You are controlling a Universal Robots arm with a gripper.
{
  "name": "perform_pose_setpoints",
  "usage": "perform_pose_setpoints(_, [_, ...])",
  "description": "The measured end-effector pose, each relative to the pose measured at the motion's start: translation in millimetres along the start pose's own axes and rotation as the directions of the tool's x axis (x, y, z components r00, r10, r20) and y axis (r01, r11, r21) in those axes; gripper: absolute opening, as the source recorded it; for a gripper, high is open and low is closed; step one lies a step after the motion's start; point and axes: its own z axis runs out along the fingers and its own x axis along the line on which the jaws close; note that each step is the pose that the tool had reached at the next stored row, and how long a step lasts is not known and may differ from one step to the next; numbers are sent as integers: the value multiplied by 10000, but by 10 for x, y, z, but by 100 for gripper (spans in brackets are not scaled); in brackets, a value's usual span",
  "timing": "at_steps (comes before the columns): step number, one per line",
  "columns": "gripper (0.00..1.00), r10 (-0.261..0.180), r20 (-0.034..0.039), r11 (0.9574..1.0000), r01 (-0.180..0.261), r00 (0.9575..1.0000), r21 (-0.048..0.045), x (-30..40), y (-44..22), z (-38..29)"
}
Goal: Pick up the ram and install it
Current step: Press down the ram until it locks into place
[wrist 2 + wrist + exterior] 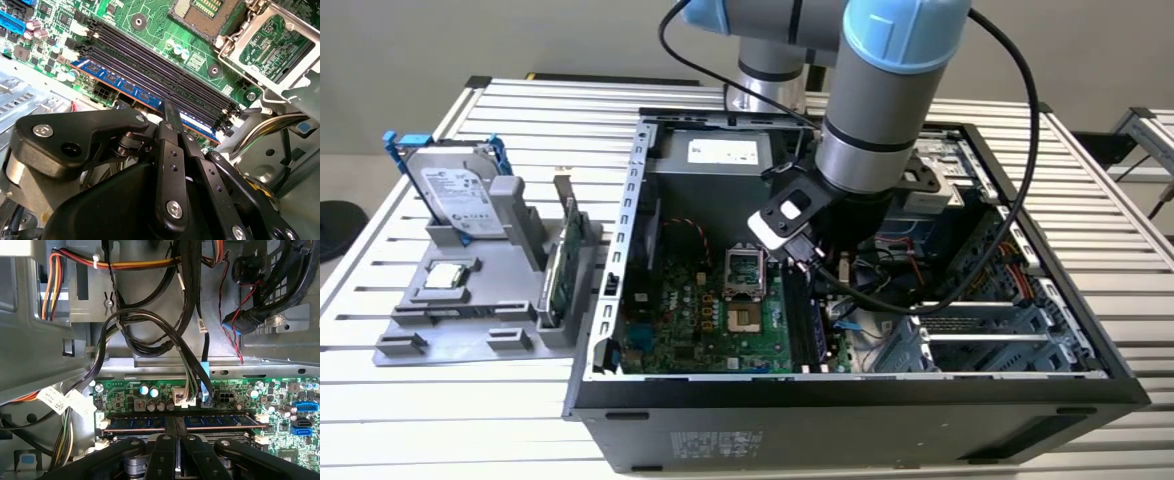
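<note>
1. Nearest the arm's cameras, your gripper [176,427] was clenched on the ram [220,421]; in both wrist views its black fingers [170,131] pinched the stick at about mid-length.
2. The ram [122,86] was a long, thin, dark blue board with black chips and a gold-orange lower edge. It stood on edge in the outermost slot, the one farthest from the processor socket, level along its length in the first wrist view; whether it was fully seated, you could not tell.
3. Just beside it ran three more memory slots [150,62], black, parallel and unfilled, on the green motherboard [155,20].
4. Beyond them was the open processor socket [210,10] with its metal frame [272,45] lifted.
5. All of this lay inside the open computer case [854,400], lying on its side on the slatted tabletop [454,400]; cable bundles [150,335] hung along the case wall above the ram.
6. Farther off, at the exterior view's left, a grey holder [467,320] on the tabletop carried a silver hard drive [460,195] in a blue frame, a green expansion card [560,260] standing upright, and a small square chip [447,275] lying flat.
</note>
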Motion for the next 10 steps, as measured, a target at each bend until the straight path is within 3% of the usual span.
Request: perform_pose_setpoints(10, [0,0,-4,10000,0,10000,-1,1,0,2])
